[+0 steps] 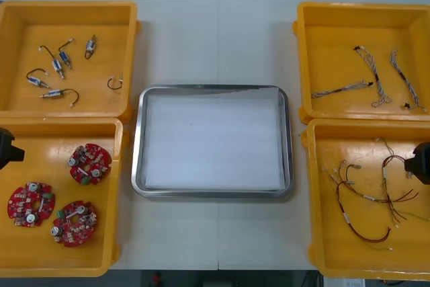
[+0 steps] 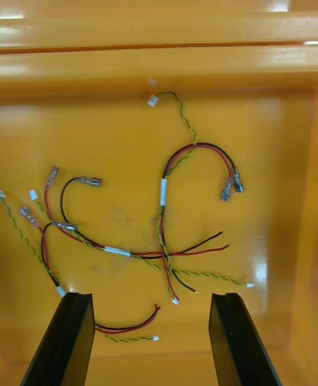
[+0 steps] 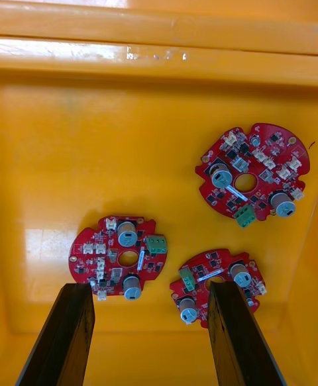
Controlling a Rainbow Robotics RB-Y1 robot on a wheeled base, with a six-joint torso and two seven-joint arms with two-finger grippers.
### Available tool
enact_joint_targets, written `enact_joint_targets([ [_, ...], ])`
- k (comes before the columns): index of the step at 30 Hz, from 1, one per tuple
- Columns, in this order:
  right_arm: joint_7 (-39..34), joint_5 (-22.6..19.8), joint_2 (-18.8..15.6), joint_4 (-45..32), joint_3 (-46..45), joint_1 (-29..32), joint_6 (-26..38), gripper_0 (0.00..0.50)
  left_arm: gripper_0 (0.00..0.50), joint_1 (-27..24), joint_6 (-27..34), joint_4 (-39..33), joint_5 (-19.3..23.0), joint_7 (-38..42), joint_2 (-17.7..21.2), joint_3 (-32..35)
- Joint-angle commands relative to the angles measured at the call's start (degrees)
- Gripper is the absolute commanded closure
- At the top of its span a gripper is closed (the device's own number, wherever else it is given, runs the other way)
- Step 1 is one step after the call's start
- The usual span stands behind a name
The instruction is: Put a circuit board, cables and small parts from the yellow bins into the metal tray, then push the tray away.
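So: nothing is loaded yet. The metal tray point(image 1: 137, 140) sits mid-tabletop point(image 1: 215, 31) between the yellow bins point(image 1: 134, 65), white inside and bare.

- Three round red circuit boards point(image 3: 253, 169) lie in the left near bin point(image 1: 40, 162).
- Small metal parts point(image 1: 57, 68) are in the left far bin point(image 1: 27, 28).
- Twisted blue and white cables point(image 1: 373, 78) are in the right far bin point(image 1: 322, 31).
- Red, black and yellow cables point(image 2: 165, 227) are tangled in the right near bin point(image 1: 329, 250).

Every pick and the final tray push are left to do.

Pose: the left claw point(image 3: 151, 292) hovers over the board bin with fingers apart, gripping nothing. Two boards lie just beyond its fingertips. The right claw point(image 2: 151, 296) hovers over the cable tangle, also spread and empty, with a short red-black piece lying between its fingers.

In the front view both claws sit at the outer edges of the near bins, well apart from the tray. My read is that either arm is lined up for a first pick.
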Motion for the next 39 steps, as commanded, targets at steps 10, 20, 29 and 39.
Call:
enact_joint_targets([
  [10, 1.3, 3.4, -1.8, 9.0, 2.7, 0.7, -4.2, 0.0, 0.0, 5.2, -6.3, 0.0, -6.9, -5.8, 1.1, -7.6],
  [20, 2.7, 4.8, -0.4, 15.4, 5.6, 2.2, -16.5, 0.0, 0.0, 5.8, -13.3, 5.7, -7.3, -6.1, 1.4, -11.1],
  [29, 4.2, 7.6, 0.5, 16.8, 8.8, 4.7, -22.3, 0.0, 0.0, 7.6, -18.0, 6.2, -11.0, -6.1, 2.2, -14.6],
  [39, 4.8, 6.6, 1.7, 20.3, 9.2, 5.4, -26.7, 0.0, 0.0, 9.1, -20.8, 7.5, -12.7, -6.2, 2.9, -16.0],
])
